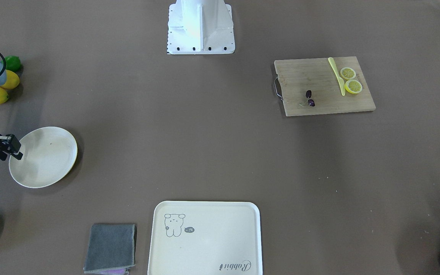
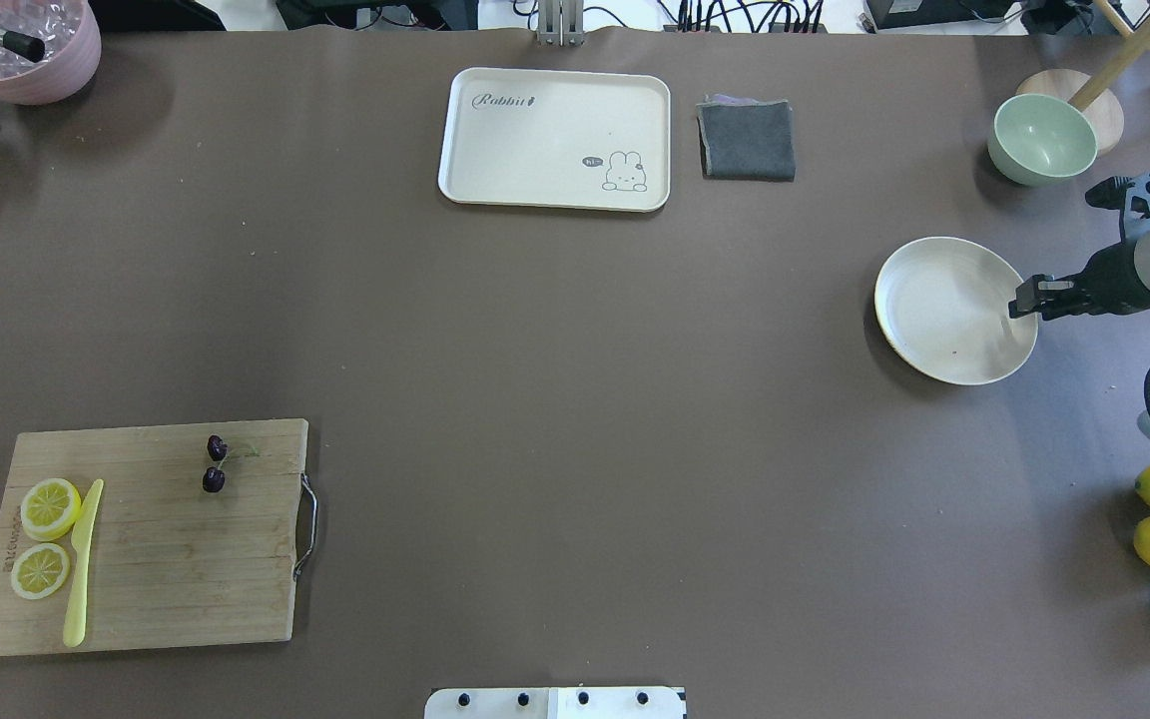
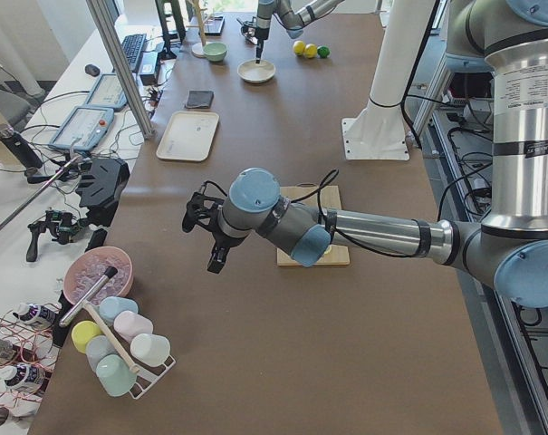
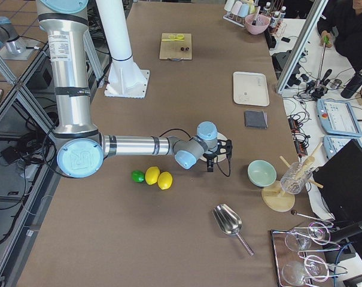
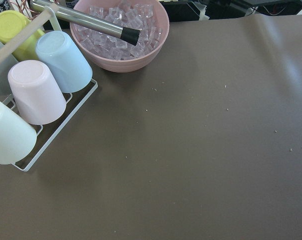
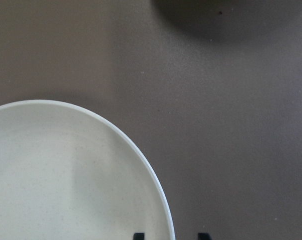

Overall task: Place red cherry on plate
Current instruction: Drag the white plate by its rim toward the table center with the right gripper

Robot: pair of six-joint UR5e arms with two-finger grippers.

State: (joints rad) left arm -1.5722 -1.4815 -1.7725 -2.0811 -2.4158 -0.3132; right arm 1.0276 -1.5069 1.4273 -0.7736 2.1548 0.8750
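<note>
Starting at the left of the overhead view, you have the red cherry (image 2: 214, 479), a pair of tiny dark maroon fruits joined by a thin pale green stem. It lies on the rectangular pale wooden cutting board (image 2: 166, 559) near its metal-handled edge. It is well apart from the two round yellow lemon slices (image 2: 50, 507) and the pale yellow plastic knife (image 2: 82, 564) on the board's other side. Expect it to weigh next to nothing. Its skins look smooth and rounded, so it may roll or squirt out of a hard pinch, and the stem looks too thin and floppy to trust. Your best hold is probably across one of the two fruits, with the fingers brought right down to the wood and closed gently. Your left gripper (image 3: 210, 243) shows only in the side view, hanging above the brown table, apart from the board. You can tell from there that it is parted, though its own wrist camera shows no fingers. Far to the right, well apart from the cherry, sits the round cream-white shallow plate (image 2: 934, 300) with a yellowish rim, bare but for a tiny dark speck. Your right gripper (image 2: 1022, 302) is at that plate's outer edge, unclenched and holding nothing. In its wrist view the two dark fingertips (image 6: 139, 235) stand apart with the rim running between them, and whether either touches the plate cannot be told.
</note>
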